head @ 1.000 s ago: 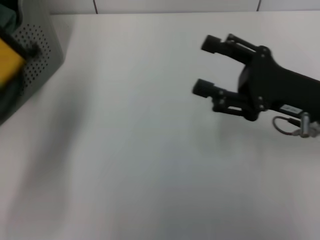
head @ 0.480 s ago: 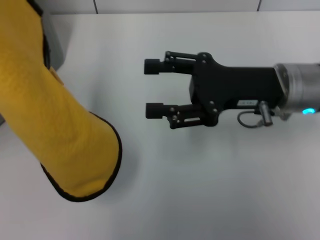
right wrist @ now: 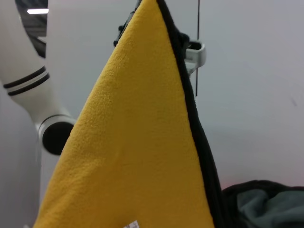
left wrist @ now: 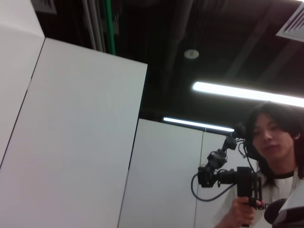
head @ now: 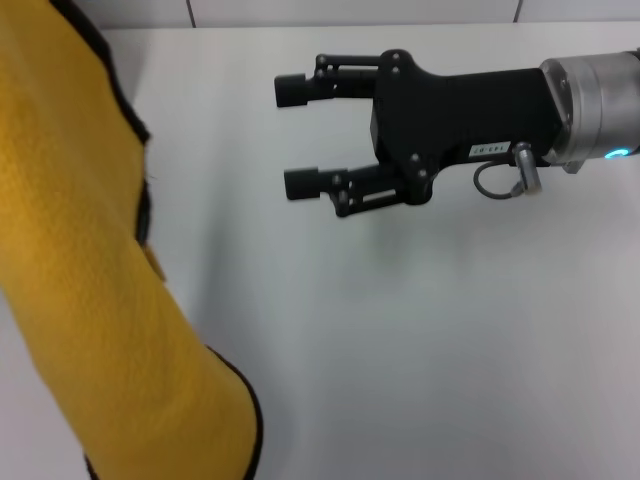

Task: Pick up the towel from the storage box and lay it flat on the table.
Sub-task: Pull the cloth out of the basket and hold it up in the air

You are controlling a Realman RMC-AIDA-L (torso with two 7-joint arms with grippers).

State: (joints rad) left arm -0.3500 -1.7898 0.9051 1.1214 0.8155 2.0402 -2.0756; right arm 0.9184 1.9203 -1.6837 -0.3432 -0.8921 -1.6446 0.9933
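Overhead, the towel (head: 90, 290) hangs as a long mustard-yellow drape down the left side of the head view, running from the upper edge to the lower edge, its black stitched border tracing the side that faces the middle of the table (head: 420, 340). Its lower end curves round in a dark-edged fold near the bottom of that view, and whether that end touches the white tabletop cannot be told. The right gripper (head: 292, 136) reaches in from the right over the far part of the table, its black body leading back to a silver wrist cuff with a small lit spot; its two fingers (head: 300, 183) are spread wide apart with bare table between them, holding nothing, and they point toward the towel while staying clear of it. In the right wrist view the towel (right wrist: 137, 142) rises to a narrow peak against a pale wall, black edging down one side, and a white arm segment (right wrist: 28, 85) with dark bands stands beside it. The left gripper shows partly at the top of the right wrist view, pinching the towel's peak. The left wrist view points upward at white panels, ceiling lights and a person (left wrist: 268, 161) holding a camera rig (left wrist: 228, 173).
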